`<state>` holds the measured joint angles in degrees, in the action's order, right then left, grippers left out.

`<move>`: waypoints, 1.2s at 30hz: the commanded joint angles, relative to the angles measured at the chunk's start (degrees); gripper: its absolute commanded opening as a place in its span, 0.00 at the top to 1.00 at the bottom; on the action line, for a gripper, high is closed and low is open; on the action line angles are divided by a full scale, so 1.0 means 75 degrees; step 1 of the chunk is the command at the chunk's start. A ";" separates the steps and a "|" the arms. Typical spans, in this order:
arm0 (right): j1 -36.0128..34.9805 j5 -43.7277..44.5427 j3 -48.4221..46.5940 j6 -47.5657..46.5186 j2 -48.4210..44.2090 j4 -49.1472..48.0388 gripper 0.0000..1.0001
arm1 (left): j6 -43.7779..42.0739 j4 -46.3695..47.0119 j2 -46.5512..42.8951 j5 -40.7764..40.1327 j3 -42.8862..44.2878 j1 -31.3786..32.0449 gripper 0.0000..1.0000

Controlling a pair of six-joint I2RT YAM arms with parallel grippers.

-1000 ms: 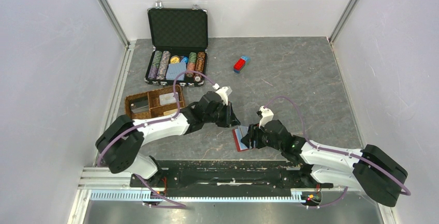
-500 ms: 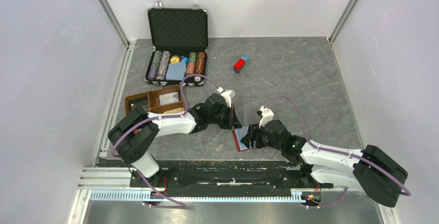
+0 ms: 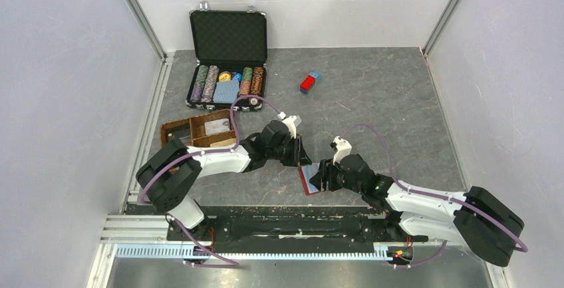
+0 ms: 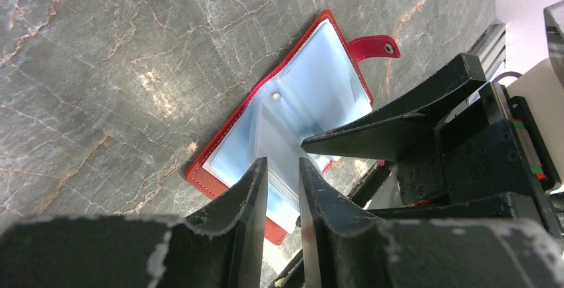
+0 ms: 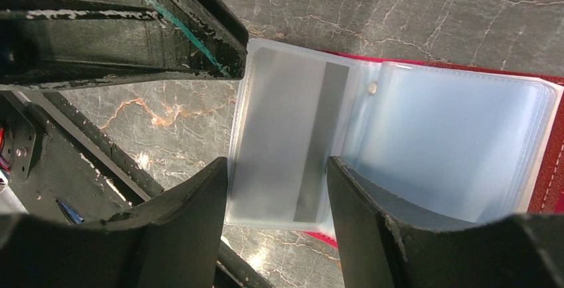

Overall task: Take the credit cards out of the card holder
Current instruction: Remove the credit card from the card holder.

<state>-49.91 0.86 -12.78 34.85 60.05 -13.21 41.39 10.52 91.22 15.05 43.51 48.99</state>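
Card holder lies open on the stone table, just ahead of the arm bases and between the two grippers. Red cover faces down, clear sleeves face up, snap strap is flung outward.

One card is visible: grey, with a dark stripe, blurred behind its sleeve. Other sleeves are too cloudy to say whether they hold cards.

Left gripper: tips are over the far end of the holder, jaws a narrow slit apart. Pale sleeve shows through the slit; cannot tell whether any of it is caught.

Right gripper: jaws are wide apart, flanking the sleeve page with the striped card. Cannot tell whether they press it. Its near edge shows between the fingers.

From overhead the arms cover most of the holder. Farther back are the chip case, wooden tray and red-and-blue block.
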 commanded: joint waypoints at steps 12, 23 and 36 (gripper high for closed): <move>0.0056 -0.0058 -0.0024 -0.0082 -0.0060 -0.0029 0.44 | -0.0110 0.0069 0.0005 -0.0158 0.0030 0.0042 0.79; 0.0067 -0.0069 0.0004 -0.0055 -0.0096 -0.0063 0.39 | -0.0303 -0.0020 0.0252 -0.0316 -0.0013 0.0054 0.89; 0.0122 -0.0018 -0.0049 -0.0132 -0.0156 0.0138 0.33 | -0.0340 -0.0014 0.0438 -0.0394 -0.0044 0.0054 0.90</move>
<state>-49.10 0.23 -12.29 34.92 59.02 -12.99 40.86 9.10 94.78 13.54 43.48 49.01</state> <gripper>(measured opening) 0.657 0.095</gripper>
